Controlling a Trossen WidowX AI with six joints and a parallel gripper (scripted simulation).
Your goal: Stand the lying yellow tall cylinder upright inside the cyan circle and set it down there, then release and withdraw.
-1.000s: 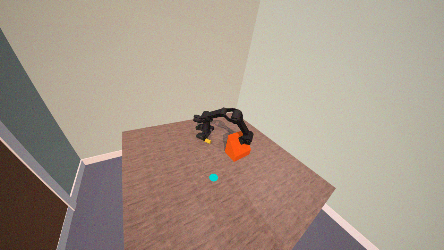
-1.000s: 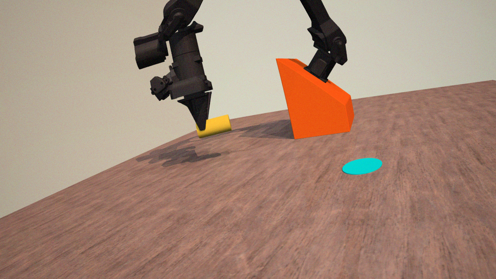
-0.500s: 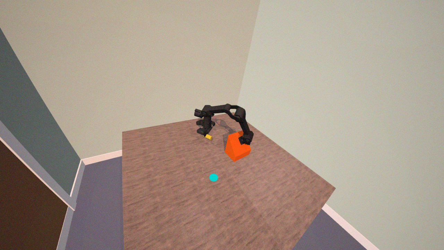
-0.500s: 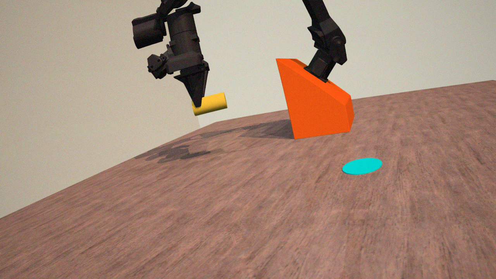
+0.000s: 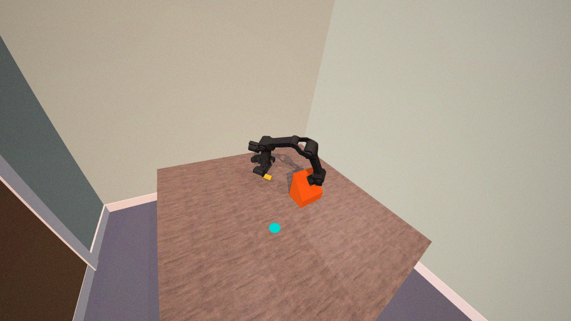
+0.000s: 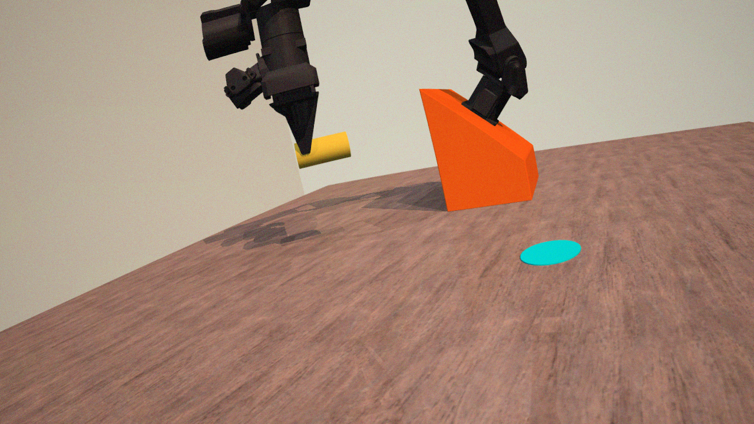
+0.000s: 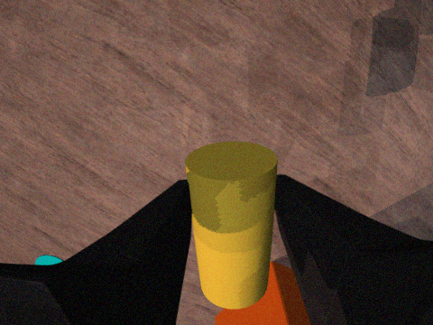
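Exterior: yellow cylinder (image 6: 326,149) airborne (table-clear).

The top view looks down from high and far across the brown wood-grain worktop (image 5: 247,259). The exterior view sits low, close to the surface. The wrist view peers down between the fingers. All three share the flat cyan circle (image 5: 274,228) (image 6: 550,252) (image 7: 47,260).

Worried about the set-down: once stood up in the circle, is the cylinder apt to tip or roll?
The cylinder looks rigid and smooth, so it may pivot in the jaws, which grip it near one end. It is taller than wide, so it could tip if released tilted. On its side it would likely roll off the circle.
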